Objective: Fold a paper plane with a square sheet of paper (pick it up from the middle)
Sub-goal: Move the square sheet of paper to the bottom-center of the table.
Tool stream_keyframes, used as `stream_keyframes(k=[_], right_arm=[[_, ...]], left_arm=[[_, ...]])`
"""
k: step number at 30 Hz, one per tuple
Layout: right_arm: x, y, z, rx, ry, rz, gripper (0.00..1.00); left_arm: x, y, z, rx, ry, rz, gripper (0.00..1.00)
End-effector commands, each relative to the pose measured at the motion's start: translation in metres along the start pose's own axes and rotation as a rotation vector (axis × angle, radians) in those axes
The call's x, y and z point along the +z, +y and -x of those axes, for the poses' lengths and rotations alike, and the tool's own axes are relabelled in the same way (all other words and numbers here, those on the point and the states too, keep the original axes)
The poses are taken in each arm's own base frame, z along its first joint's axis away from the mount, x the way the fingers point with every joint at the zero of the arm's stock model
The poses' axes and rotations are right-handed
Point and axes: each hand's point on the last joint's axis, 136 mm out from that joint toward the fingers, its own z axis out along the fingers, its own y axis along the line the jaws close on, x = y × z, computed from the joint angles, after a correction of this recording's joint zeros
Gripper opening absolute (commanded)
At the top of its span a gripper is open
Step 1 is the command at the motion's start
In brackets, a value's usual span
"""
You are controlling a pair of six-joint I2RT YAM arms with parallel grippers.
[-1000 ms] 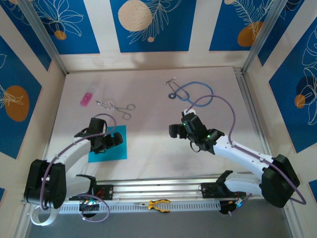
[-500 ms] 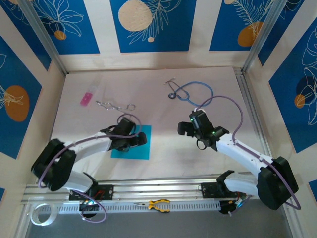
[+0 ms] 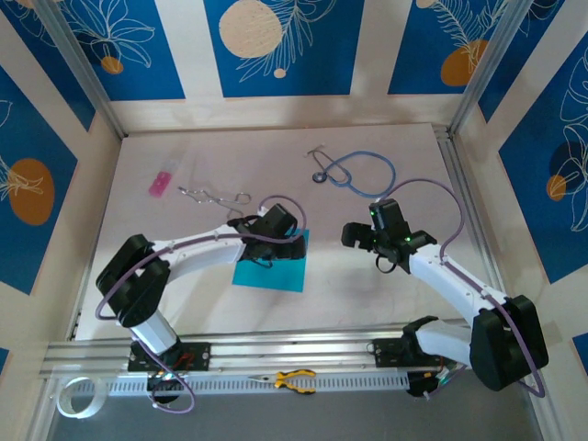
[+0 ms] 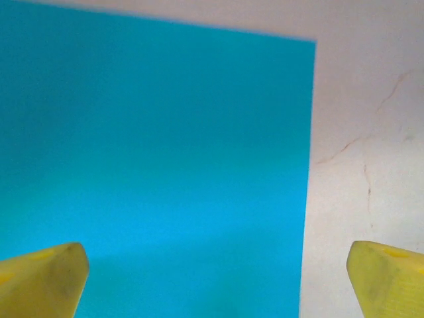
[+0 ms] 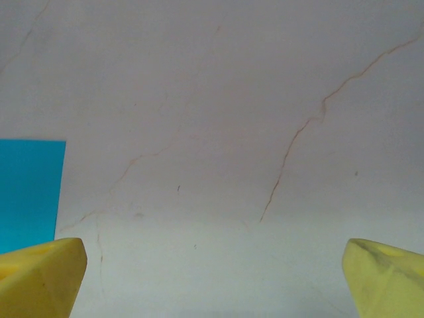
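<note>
**White veined table [image 3: 358, 303] carrying a flat square sheet of paper [image 3: 266, 273], jaws wide on both arms**

Starting at the left gripper [image 3: 290, 248]: its jaws are standing spread wide with nothing between them. In its wrist view [image 4: 217, 271] one yellow fingertip [image 4: 46, 275] is sitting over the blue sheet [image 4: 159, 152] and the other over bare table just past the sheet's straight edge. Whether the tips are touching down, I cannot tell.

Across to the right gripper [image 3: 365, 248], also gaping wide and empty, hanging over bare table just right of the sheet. A strip of blue [image 5: 26, 192] is showing at the left of its wrist view.

From above, the sheet is lying unfolded near the table's middle, its far corner under the left wrist. Farther back, a blue-tubed stethoscope [image 3: 366, 175], metal forceps [image 3: 216, 195] and a small pink rectangle [image 3: 161, 184] are resting well apart from it.
</note>
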Motion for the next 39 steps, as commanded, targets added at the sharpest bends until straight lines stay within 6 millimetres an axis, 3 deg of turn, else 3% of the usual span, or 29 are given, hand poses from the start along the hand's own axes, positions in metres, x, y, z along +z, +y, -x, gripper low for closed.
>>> stream_keyframes(k=[1, 6, 16, 22, 30, 34, 39], right_arm=[[-0.007, 0.013, -0.012, -0.002, 0.076, 0.077, 0.99], [-0.011, 0.018, -0.018, 0.001, 0.086, 0.095, 0.99], [-0.011, -0.001, -0.010, -0.034, -0.010, -0.107, 0.99], [-0.004, -0.007, -0.008, -0.029, 0.011, -0.111, 0.99], [0.001, -0.013, -0.010, 0.014, 0.047, -0.101, 0.99], [-0.001, -0.010, -0.008, 0.035, 0.060, -0.066, 0.99], [-0.003, -0.006, -0.003, 0.025, 0.060, -0.046, 0.99]], left_arm=[[-0.018, 0.017, 0.008, 0.245, 0.005, 0.091, 1.00], [-0.012, 0.021, -0.001, 0.297, 0.155, 0.033, 1.00], [0.023, 0.027, -0.021, 0.231, 0.317, 0.079, 0.91], [0.028, 0.033, -0.038, 0.148, 0.347, 0.110, 0.87], [0.025, 0.014, -0.058, 0.080, 0.363, 0.173, 0.85], [0.020, 0.008, -0.054, 0.026, 0.326, 0.217, 0.84], [0.006, 0.010, -0.023, 0.068, 0.223, 0.259, 0.86]])
